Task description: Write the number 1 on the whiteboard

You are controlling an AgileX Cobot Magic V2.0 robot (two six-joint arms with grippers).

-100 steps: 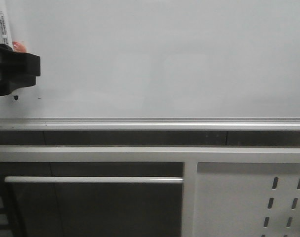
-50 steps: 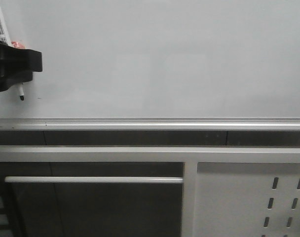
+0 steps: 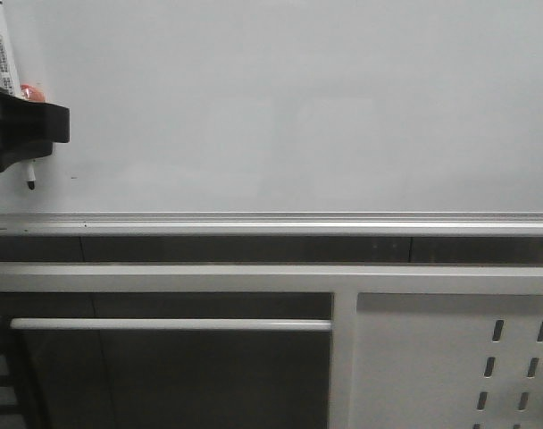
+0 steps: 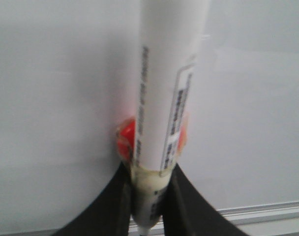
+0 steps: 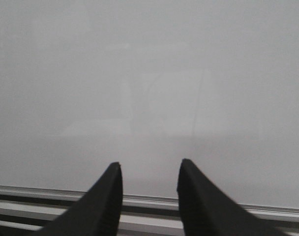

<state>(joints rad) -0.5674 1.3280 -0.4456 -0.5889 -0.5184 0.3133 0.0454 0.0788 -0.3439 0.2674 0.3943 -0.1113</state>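
Now the left gripper (image 3: pixel 21 147) clamps a white marker (image 3: pixel 2 54) at the far left of the whiteboard (image 3: pixel 298 107), dark tip (image 3: pixel 29 184) pointing down just above the silver rail (image 3: pixel 280 222). No stroke of the number 1 shows on the board. Facing the board, the right gripper (image 5: pixel 149 172) has its jaws apart, holding nothing
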